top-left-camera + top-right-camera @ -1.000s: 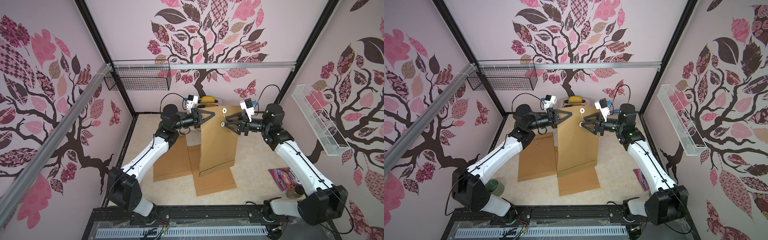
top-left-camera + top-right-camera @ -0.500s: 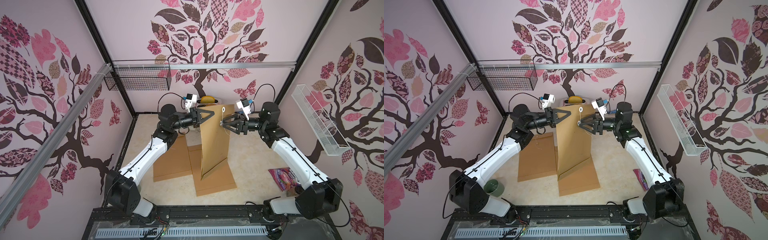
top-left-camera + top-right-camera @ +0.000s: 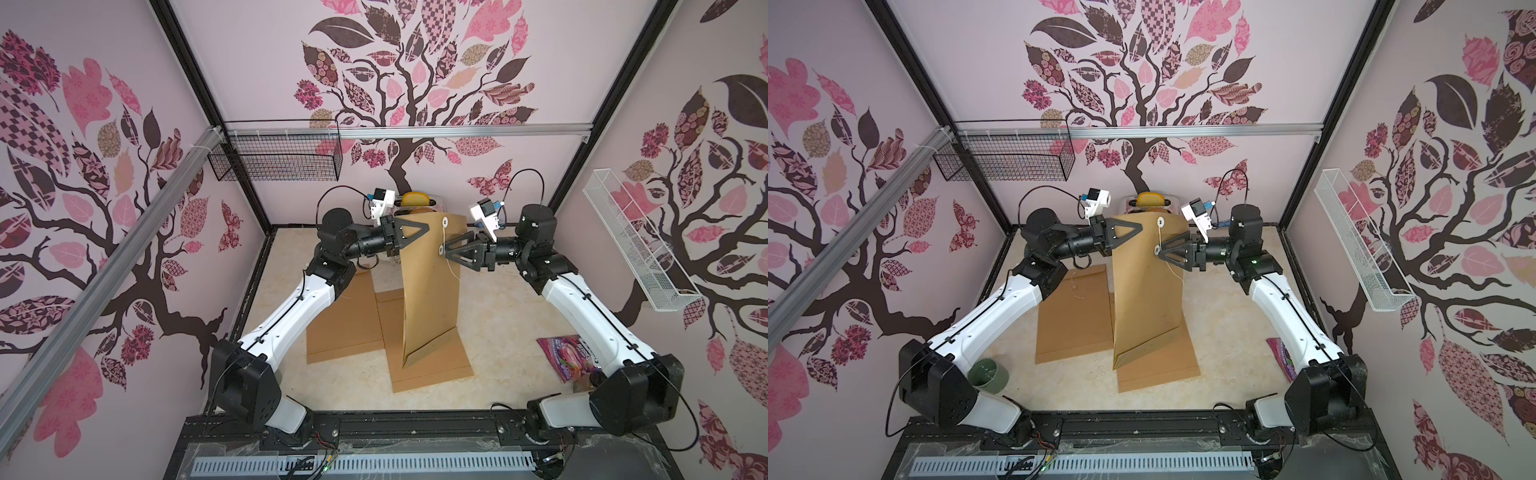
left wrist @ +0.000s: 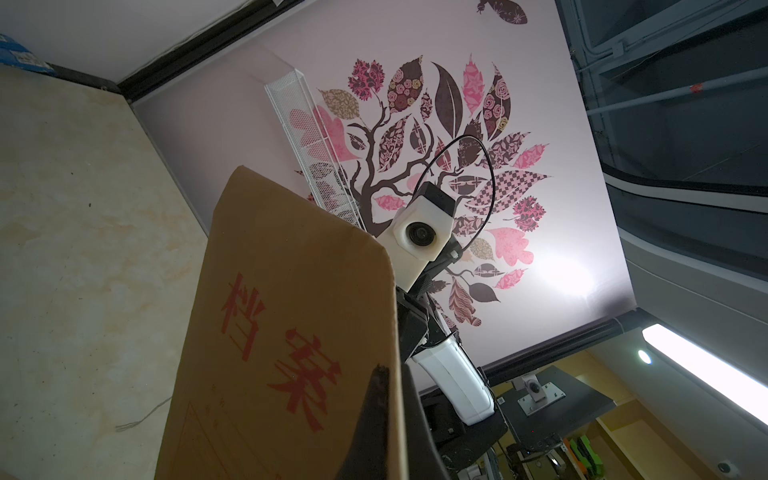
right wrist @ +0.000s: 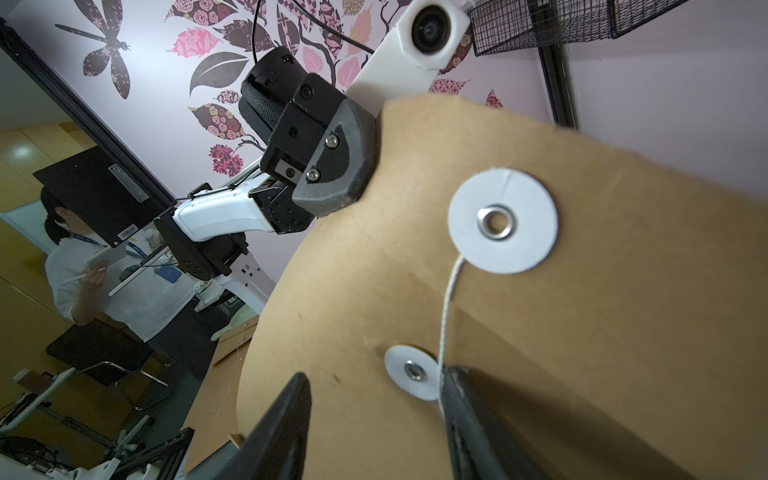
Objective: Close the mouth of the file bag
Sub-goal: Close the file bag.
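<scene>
While the file bag (image 3: 428, 291) hangs upright mid-table (image 3: 498, 324) in both top views, the left gripper (image 3: 427, 226) pinches its upper edge. Left wrist view: red characters (image 4: 282, 332) on the bag's face. Right wrist view: the right gripper (image 5: 374, 374), jaws apart, flanks the lower disc (image 5: 409, 372) and string (image 5: 449, 299).

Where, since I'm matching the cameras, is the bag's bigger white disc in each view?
Top view: disc near the bag's top edge.
Top view: same place.
Left wrist: not in it; only the bag's printed side shows.
Right wrist: disc beside the left gripper, string attached.
Shared landmark: left gripper clamping the bag's edge.
</scene>
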### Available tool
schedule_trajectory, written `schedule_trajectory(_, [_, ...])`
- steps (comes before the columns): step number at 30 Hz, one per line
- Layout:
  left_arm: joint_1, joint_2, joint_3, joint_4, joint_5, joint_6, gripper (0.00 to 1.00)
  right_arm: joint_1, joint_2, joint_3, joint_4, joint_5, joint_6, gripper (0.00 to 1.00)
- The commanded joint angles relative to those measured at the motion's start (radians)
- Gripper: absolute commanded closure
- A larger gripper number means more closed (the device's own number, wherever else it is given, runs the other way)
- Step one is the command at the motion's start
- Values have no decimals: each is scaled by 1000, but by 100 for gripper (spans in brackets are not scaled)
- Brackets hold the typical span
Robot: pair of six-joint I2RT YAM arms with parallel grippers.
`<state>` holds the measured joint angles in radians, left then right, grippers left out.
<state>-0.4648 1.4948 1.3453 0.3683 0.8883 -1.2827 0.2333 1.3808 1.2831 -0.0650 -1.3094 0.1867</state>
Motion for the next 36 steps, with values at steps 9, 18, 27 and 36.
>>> schedule_trajectory(9, [-1,-24,18,14,-29,17,100,14,-46,-79,24,-40,20,47])
schedule_trajectory(18, [1,-24,20,9,-35,20,100,15,-54,-111,20,-48,34,49])
schedule_trajectory(27, [2,-18,34,4,-42,20,100,15,-100,-180,14,-27,4,55])
schedule_trajectory(36, [2,-15,47,-1,-49,24,100,16,-134,-242,46,4,17,62])
